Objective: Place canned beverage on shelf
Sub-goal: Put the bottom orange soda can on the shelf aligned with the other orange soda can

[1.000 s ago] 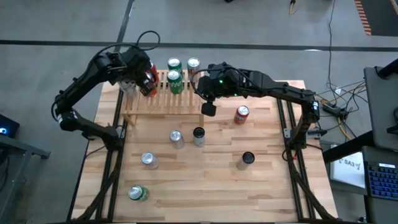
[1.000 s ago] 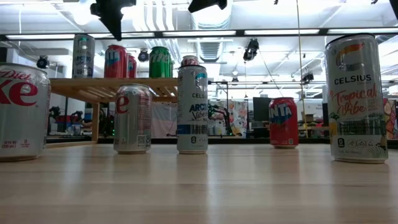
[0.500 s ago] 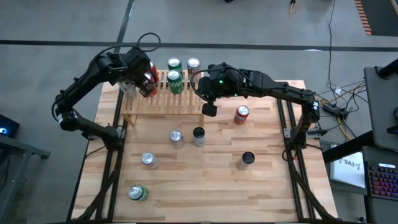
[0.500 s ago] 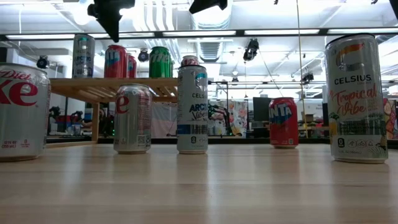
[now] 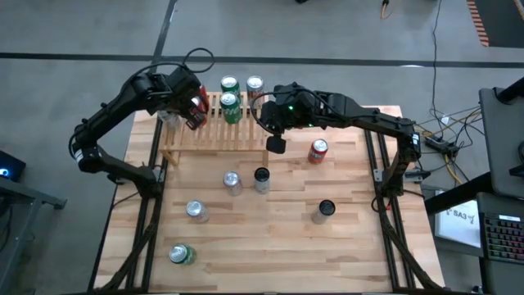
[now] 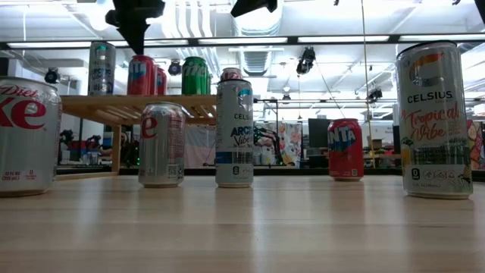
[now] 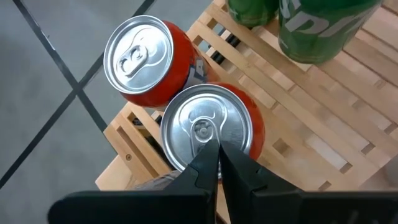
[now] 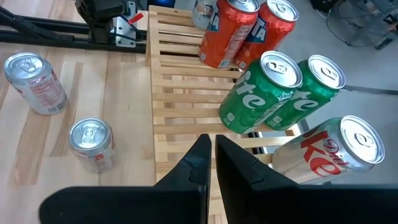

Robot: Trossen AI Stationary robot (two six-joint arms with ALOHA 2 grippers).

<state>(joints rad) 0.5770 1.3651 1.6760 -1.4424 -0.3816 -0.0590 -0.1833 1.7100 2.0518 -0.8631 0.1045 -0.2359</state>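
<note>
The light-wood slatted shelf (image 5: 219, 129) stands at the table's far left and carries two red cans (image 7: 138, 61) (image 7: 211, 127), two green cans (image 8: 261, 87) (image 8: 305, 93), a Diet Coke can (image 8: 329, 152) and a silver-blue can (image 6: 101, 68), all upright on the slats. My left gripper (image 7: 217, 146) is shut and points down right over the lid of the nearer red can (image 6: 140, 74). My right gripper (image 5: 276, 145) hangs shut above the shelf's right end (image 8: 180, 106), holding nothing. My left gripper has its shut fingertips (image 7: 208, 155) over the middle of the red can's lid (image 7: 202, 127), coming from above. Whether they touch the lid I cannot tell. The can stands upright on the shelf slats.
Loose cans stand on the table in front of the shelf: a red Fanta (image 5: 318, 151), a silver one (image 5: 232, 182), two tall dark-topped ones (image 5: 261, 178) (image 5: 326, 209), another silver one (image 5: 196, 211) and a green one (image 5: 182, 255) near the front left.
</note>
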